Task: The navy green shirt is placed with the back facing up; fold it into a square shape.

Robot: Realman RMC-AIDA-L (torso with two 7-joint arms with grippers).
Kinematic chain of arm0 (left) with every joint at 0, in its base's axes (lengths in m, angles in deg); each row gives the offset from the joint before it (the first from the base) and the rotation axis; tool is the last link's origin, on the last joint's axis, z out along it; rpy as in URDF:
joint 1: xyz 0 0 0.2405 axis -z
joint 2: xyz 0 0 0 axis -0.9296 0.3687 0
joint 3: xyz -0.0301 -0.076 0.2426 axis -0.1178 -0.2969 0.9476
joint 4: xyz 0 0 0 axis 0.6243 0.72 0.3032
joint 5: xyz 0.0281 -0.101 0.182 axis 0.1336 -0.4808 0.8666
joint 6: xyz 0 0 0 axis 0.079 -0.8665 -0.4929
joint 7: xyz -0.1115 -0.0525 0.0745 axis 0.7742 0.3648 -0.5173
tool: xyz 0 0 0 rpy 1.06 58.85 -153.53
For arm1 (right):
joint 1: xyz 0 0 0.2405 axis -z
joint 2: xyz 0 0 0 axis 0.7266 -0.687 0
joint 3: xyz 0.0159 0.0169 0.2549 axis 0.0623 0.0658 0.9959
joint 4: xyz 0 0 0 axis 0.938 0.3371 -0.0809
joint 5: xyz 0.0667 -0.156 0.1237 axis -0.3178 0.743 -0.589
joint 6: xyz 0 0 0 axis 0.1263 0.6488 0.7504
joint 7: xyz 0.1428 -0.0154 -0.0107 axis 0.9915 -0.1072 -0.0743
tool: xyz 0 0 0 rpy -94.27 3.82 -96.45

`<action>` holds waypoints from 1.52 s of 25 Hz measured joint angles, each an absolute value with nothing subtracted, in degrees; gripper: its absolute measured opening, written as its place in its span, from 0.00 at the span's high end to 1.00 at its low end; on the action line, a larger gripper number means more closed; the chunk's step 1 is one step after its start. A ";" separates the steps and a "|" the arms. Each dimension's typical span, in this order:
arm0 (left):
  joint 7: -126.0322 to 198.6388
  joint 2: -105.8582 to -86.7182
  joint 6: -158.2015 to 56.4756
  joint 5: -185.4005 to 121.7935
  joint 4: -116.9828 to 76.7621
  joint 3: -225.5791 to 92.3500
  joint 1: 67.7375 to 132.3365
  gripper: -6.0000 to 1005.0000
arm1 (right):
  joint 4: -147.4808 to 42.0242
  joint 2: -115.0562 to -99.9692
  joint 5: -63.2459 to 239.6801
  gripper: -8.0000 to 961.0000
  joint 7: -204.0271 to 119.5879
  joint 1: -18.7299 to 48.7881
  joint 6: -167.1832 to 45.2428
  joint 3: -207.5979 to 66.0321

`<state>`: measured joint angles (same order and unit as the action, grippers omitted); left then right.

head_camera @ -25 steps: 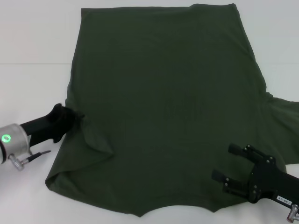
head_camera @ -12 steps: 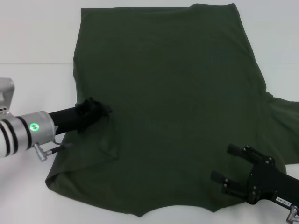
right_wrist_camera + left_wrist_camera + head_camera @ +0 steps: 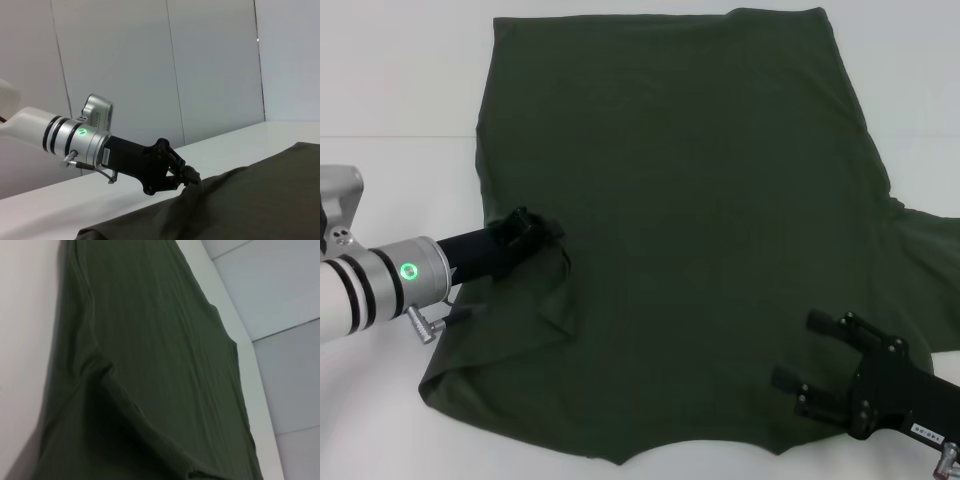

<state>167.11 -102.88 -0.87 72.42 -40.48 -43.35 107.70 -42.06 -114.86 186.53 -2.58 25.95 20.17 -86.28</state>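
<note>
The navy green shirt (image 3: 690, 200) lies spread flat over the white table, filling most of the head view. My left gripper (image 3: 535, 232) is shut on the shirt's left sleeve edge. It holds that fabric raised over the left side of the body, with a fold trailing below it. In the right wrist view the left gripper (image 3: 187, 175) pinches a peak of the shirt (image 3: 260, 200). The left wrist view shows the shirt (image 3: 150, 365) with a ridge in the cloth. My right gripper (image 3: 800, 349) hangs open over the shirt's near right part, holding nothing.
The white table (image 3: 390, 100) shows bare to the left of the shirt and along the near edge. The right sleeve (image 3: 930, 270) spreads out at the right. Grey wall panels (image 3: 150, 65) stand behind the table.
My left gripper has moved right and inward from the shirt's left edge, dragging the pinched sleeve fabric over the shirt body. The right arm has stayed still.
</note>
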 joint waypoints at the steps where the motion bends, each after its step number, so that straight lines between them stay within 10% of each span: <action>1: 167.11 -102.95 -1.14 72.41 -40.41 -43.37 107.64 0.98 | -42.06 -114.86 186.53 0.05 -2.58 26.01 20.18 -86.28; 10: 163.24 -105.10 -1.01 69.80 -39.93 -43.40 108.16 0.95 | -42.16 -114.85 186.53 0.05 -2.59 26.13 20.34 -86.66; 26: 141.47 -104.66 13.19 64.79 -43.99 -43.77 102.03 0.48 | -42.25 -114.85 186.63 0.05 -2.59 26.29 20.75 -86.45; 29: 132.78 -104.58 19.61 64.52 -47.82 -43.40 99.25 0.27 | -42.28 -114.85 186.59 0.05 -2.56 26.28 20.75 -86.35; 38: 108.74 -101.28 33.76 68.28 -54.77 -35.91 92.29 0.09 | -42.21 -114.67 186.53 0.05 -2.50 25.74 20.52 -86.28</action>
